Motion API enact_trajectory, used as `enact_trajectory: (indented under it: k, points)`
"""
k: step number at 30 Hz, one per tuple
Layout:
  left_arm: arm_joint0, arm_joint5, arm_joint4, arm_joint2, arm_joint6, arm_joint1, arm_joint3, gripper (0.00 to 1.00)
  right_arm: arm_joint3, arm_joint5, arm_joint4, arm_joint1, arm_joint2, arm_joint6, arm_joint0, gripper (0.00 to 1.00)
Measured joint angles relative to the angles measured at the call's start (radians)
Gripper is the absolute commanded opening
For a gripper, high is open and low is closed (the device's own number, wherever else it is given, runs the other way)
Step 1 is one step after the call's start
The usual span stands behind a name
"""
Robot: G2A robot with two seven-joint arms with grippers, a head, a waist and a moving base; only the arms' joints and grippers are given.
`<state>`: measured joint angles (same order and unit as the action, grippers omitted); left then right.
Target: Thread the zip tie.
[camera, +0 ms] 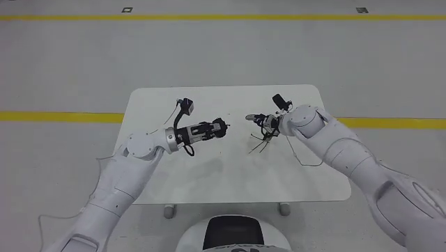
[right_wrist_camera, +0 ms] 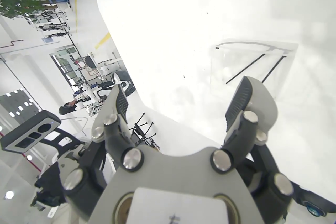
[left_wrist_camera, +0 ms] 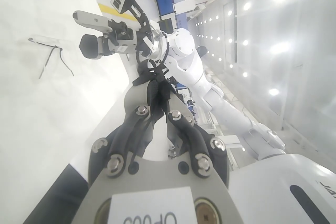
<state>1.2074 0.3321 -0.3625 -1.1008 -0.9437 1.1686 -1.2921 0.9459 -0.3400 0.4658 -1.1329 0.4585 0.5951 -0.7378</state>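
Fingers (right_wrist_camera: 237, 99): right gripper's (right_wrist_camera: 181, 89) are spread, left gripper's (left_wrist_camera: 156, 83) are clenched together. Thin black plastic zip ties (camera: 261, 143) are laid at right gripper's 5 o'clock.

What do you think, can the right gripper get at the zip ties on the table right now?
Probably yes. The right gripper is open, the zip ties lie on the table just ahead of it, and nothing stands between; their clear wrap may hinder gripping.

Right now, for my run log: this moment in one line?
left hand shut | right hand open, near zip ties | zip ties lying on table, not held
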Motion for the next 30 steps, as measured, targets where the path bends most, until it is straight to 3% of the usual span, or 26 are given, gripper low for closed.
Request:
enact_trajectory:
  k: [10,24,30]
  points:
    - [-0.003,0.008,-0.012,0.002,-0.008,-0.001,-0.003,0.00,-0.001,0.000,-0.051,-0.022,-0.055,-0.117,-0.023,1.00]
    - [-0.003,0.008,-0.012,0.002,-0.008,-0.001,-0.003,0.00,-0.118,0.000,0.170,-0.089,-0.257,-0.177,0.073,1.00]
    - [-0.003,0.008,-0.012,0.002,-0.008,-0.001,-0.003,0.00,-0.117,0.000,0.173,-0.089,-0.261,-0.179,0.075,1.00]
